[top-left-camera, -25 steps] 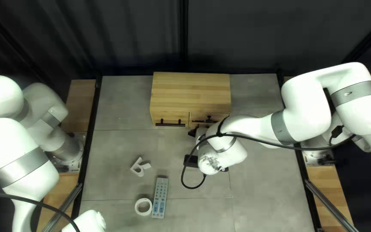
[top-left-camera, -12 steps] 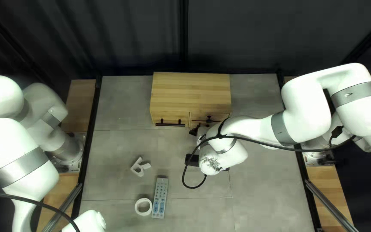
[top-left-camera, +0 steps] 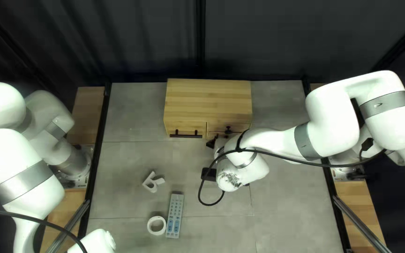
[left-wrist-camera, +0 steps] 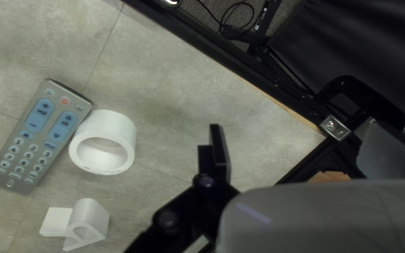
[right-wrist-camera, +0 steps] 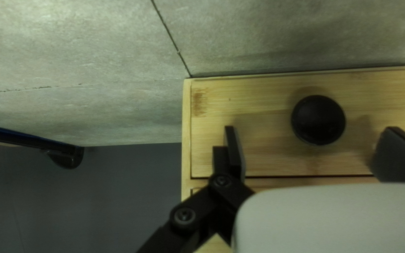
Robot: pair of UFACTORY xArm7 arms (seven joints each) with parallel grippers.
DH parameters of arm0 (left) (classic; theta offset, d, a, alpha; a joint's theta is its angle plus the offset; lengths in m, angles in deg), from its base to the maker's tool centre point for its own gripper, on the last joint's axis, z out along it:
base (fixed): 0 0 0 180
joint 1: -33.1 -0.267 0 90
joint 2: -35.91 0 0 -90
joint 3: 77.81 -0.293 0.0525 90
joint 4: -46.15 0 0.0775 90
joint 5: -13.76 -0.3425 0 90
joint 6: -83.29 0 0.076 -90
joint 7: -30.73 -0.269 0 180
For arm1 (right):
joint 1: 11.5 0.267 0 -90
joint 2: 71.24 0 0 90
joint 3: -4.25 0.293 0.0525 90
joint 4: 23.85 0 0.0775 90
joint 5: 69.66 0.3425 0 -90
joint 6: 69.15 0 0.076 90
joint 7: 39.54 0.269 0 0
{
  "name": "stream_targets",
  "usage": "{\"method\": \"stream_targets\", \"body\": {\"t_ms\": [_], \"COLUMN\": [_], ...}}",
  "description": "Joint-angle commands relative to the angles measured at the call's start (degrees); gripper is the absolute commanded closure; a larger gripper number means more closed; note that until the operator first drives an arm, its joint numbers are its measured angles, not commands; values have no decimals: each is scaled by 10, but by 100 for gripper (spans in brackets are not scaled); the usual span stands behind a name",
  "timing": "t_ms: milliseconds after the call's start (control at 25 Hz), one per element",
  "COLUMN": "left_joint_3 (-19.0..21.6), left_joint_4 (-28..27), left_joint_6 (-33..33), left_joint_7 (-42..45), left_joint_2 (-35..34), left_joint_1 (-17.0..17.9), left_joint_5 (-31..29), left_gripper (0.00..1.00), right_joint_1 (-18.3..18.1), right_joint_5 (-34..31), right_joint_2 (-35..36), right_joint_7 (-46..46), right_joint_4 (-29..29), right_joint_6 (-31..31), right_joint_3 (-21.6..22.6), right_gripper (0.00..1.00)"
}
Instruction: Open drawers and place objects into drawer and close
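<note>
To the left of the wooden cabinet (top-left-camera: 208, 99), my left arm (top-left-camera: 22, 164) bends down toward the table's near side; its gripper (left-wrist-camera: 305, 147) shows only in the left wrist view, where I hold my fingers wide, with bare tabletop (left-wrist-camera: 174, 89) between them. In front of the cabinet and toward its left lies the white clip-like piece (top-left-camera: 152, 182), on the table; my left wrist camera adds its rounded loop and flat tab. Nearer the table's front edge, in line with the cabinet's left part, the white ring (top-left-camera: 150, 230) lies flat, and from the wrist I also see its deep wall. Just to its right is the grey remote (top-left-camera: 175, 213), buttons up; I cannot tell whether the two touch. The cabinet's left front carries a black bar handle (top-left-camera: 186, 136), its right front a dark knob (top-left-camera: 228, 128). My right gripper (top-left-camera: 211, 142) is at the right part of the cabinet's front, mostly hidden from above by my right arm (top-left-camera: 277, 138). The right wrist view uncovers what that arm covers: the lower right drawer (right-wrist-camera: 263, 105), flush in its frame, with a round black knob (right-wrist-camera: 318, 120). There my fingers are spread wide, one toward either side of that knob, apart from it.
</note>
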State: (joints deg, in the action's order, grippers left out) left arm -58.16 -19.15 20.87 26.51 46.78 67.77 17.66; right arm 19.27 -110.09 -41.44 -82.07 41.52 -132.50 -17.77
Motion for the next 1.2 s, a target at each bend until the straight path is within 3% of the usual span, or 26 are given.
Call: {"method": "stream_targets", "body": {"t_ms": [40,800,1200], "left_joint_3": [0,0,0], "left_joint_4": [0,0,0], "left_joint_6": [0,0,0], "left_joint_7": [0,0,0], "left_joint_2": [0,0,0], "left_joint_1": [0,0,0], "left_joint_5": [0,0,0], "left_gripper": [0,0,0], "right_joint_1": [-1,0,24], "right_joint_5": [-1,-5,-7], "right_joint_2": [0,-4,-54], "right_joint_7": [0,-2,-4], "right_joint_4": [0,-2,-11], "right_joint_6": [0,-5,-27], "right_joint_3": [-1,-4,5], "right_gripper": [0,0,0]}}
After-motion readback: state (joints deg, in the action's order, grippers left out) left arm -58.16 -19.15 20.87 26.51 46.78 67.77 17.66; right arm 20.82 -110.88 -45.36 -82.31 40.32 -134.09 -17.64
